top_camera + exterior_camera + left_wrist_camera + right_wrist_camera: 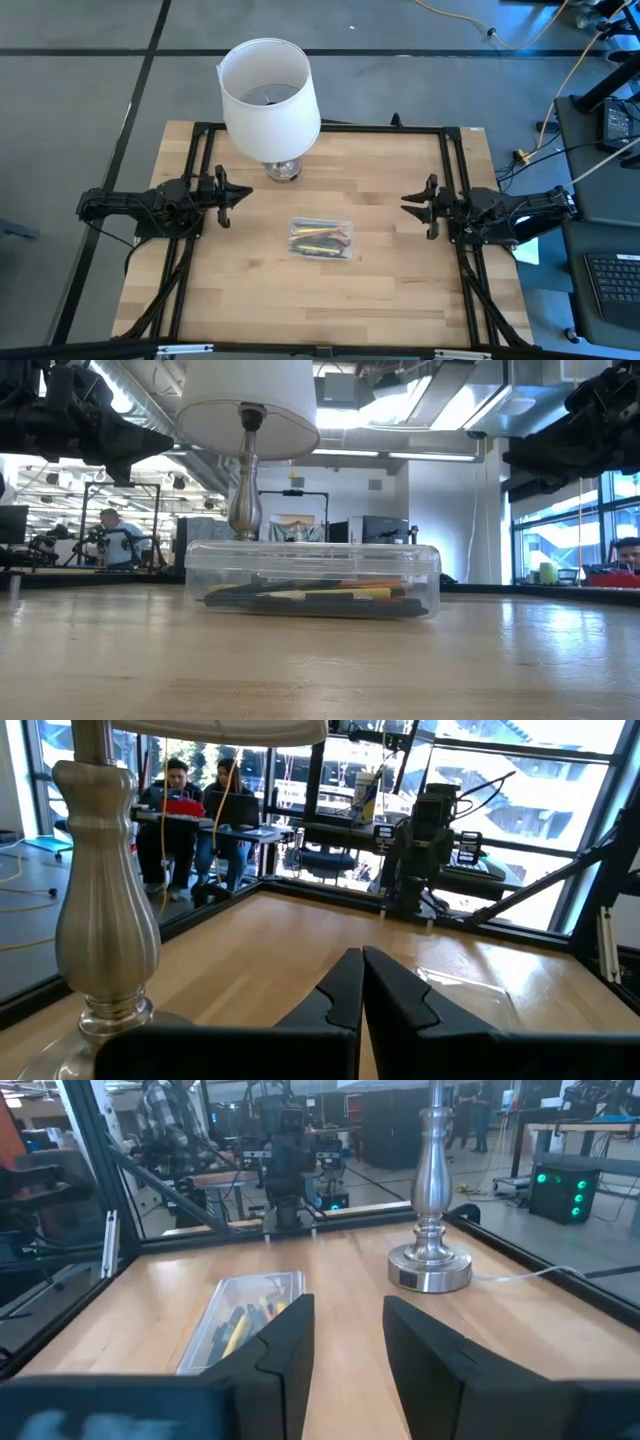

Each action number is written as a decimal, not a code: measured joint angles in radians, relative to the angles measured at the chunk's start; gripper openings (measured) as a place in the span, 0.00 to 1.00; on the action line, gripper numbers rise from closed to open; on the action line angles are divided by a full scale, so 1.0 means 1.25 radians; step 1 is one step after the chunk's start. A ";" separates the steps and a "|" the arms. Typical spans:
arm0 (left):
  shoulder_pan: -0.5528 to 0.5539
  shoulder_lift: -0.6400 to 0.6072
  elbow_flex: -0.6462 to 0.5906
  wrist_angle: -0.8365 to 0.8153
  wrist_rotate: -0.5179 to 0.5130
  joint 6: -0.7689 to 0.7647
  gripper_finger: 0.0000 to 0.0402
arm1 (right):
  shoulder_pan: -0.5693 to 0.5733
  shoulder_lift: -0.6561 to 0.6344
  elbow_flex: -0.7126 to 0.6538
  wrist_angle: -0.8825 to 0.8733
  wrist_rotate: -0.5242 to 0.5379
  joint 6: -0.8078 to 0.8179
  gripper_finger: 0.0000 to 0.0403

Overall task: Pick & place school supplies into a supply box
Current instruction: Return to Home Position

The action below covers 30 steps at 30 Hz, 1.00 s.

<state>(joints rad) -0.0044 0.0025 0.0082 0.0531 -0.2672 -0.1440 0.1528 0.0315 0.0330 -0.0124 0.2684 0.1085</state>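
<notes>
The supply box (pixel 321 240) is a small clear plastic container lying flat on the wooden table's middle; the low view shows it with its lid (pixel 312 552) on. Inside lie the school supplies (pixel 315 598): thin black, yellow and orange pencils and pens. My left gripper (pixel 246 194) hangs shut at the table's left edge, above the wood, pointing level toward the middle. My right gripper (pixel 408 203) hangs at the right edge, open, with nothing between its fingers (pixel 290 1342). Neither touches the box.
A lamp with a white shade (pixel 268 98) and a silver base (pixel 283 170) stands at the table's far side, left of centre. A black frame (pixel 330 128) borders the table. People sit at desks in the room beyond.
</notes>
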 joint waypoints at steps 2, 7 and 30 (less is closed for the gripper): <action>0.000 0.000 0.000 0.000 0.000 0.000 0.02 | 0.000 0.000 0.000 0.000 0.000 -0.012 0.31; 0.000 0.000 0.000 0.000 0.000 0.000 0.02 | 0.000 0.000 0.000 0.000 0.000 0.012 0.31; 0.000 0.000 0.000 0.000 0.000 0.000 0.01 | 0.000 0.000 0.000 0.000 0.000 0.138 0.31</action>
<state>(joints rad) -0.0044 0.0025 0.0082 0.0532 -0.2673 -0.1440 0.1528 0.0315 0.0334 -0.0121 0.2681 0.2807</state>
